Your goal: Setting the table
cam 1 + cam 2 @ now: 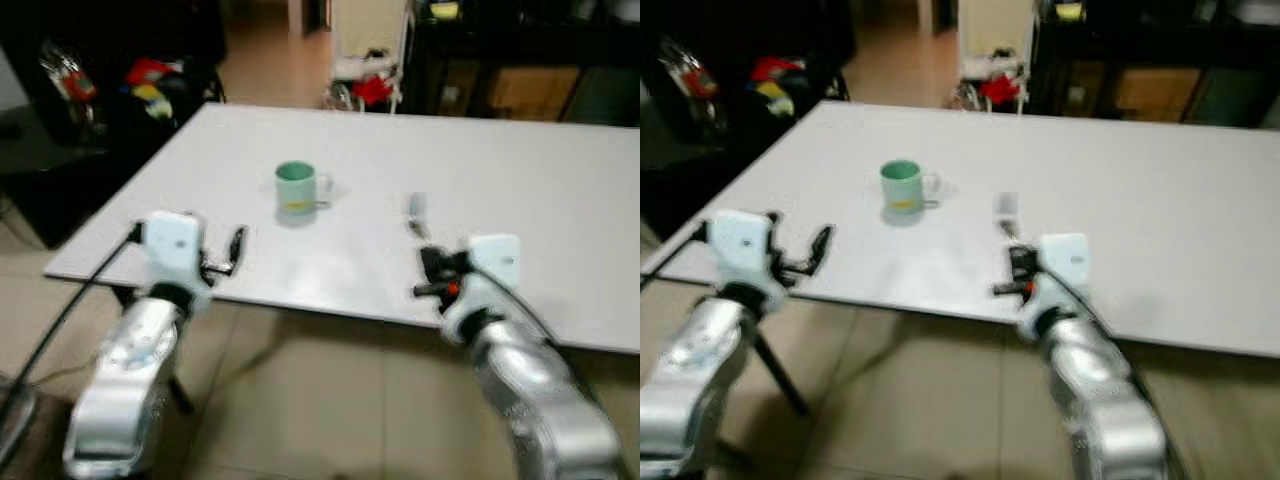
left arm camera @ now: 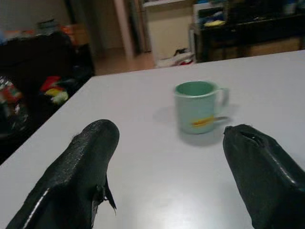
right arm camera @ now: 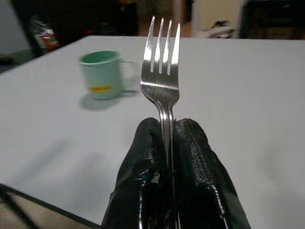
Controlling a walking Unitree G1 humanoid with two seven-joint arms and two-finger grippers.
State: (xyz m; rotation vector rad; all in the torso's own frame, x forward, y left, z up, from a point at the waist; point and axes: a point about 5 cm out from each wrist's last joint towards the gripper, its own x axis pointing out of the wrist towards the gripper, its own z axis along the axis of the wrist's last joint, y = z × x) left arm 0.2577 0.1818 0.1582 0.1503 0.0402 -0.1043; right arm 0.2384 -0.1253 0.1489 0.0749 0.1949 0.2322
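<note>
Right tool [image 3: 166, 143] is clamping a shiny silver metal fork [image 3: 162, 81], its handle hidden between the fingers; left tool [image 2: 167, 162] is hovering spread apart near the mint-green ceramic mug [image 2: 196, 106] on the white bench [image 1: 560, 190].

mug [image 1: 296, 187] on table [image 1: 540, 190], fork [image 3: 162, 71] to its right, nearer the robot.

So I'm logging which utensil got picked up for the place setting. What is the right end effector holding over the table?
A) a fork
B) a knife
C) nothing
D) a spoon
A: in the right wrist view the right end effector is shut on the handle of a fork, its four tines pointing away over the white table, with the green mug standing further off.
</note>
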